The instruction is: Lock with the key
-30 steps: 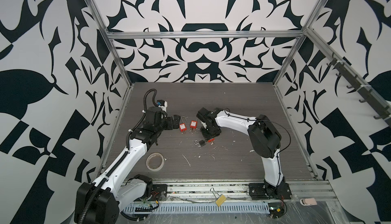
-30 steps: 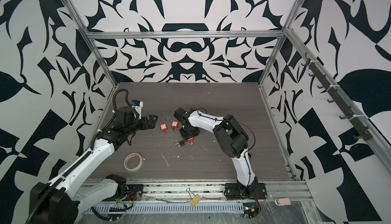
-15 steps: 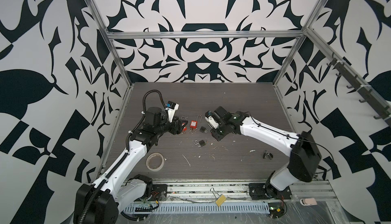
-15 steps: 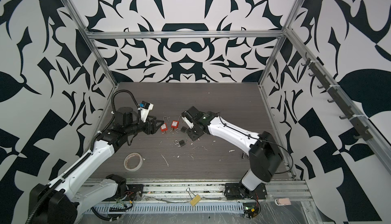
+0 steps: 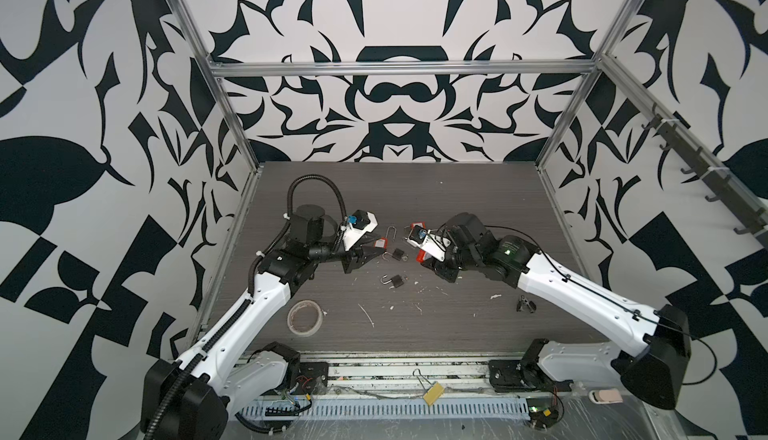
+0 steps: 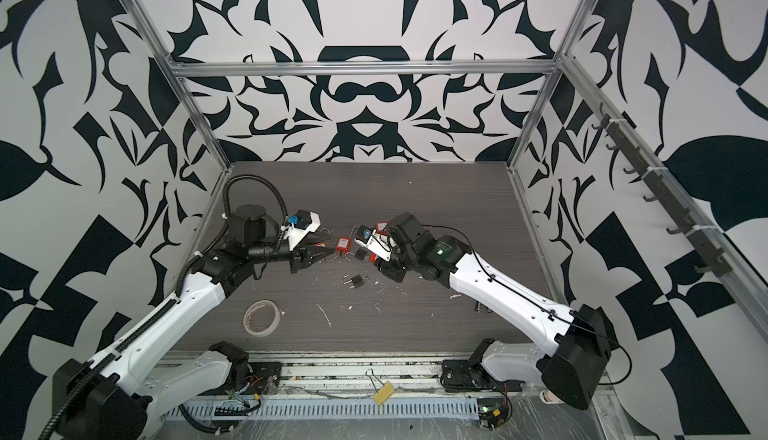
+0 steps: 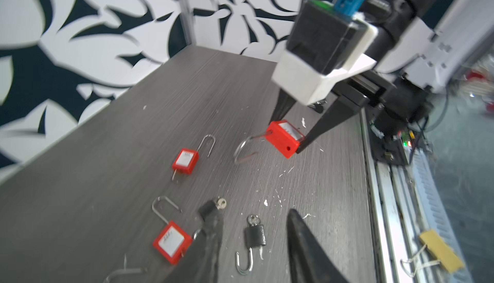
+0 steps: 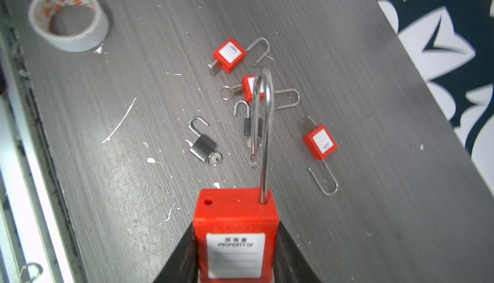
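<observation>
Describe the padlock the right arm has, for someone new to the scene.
Follow the right arm to its claw. The red padlock clamped there shows a white PROPERTY OF label and an open shackle. Every other padlock lies loose on the table.

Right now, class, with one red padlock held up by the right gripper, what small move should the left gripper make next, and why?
Probably bring the left gripper across to the shackle of the held red padlock. The right gripper clamps it, the shackle's free end sits out of its hole, and the left jaws stand apart, holding nothing.
</observation>
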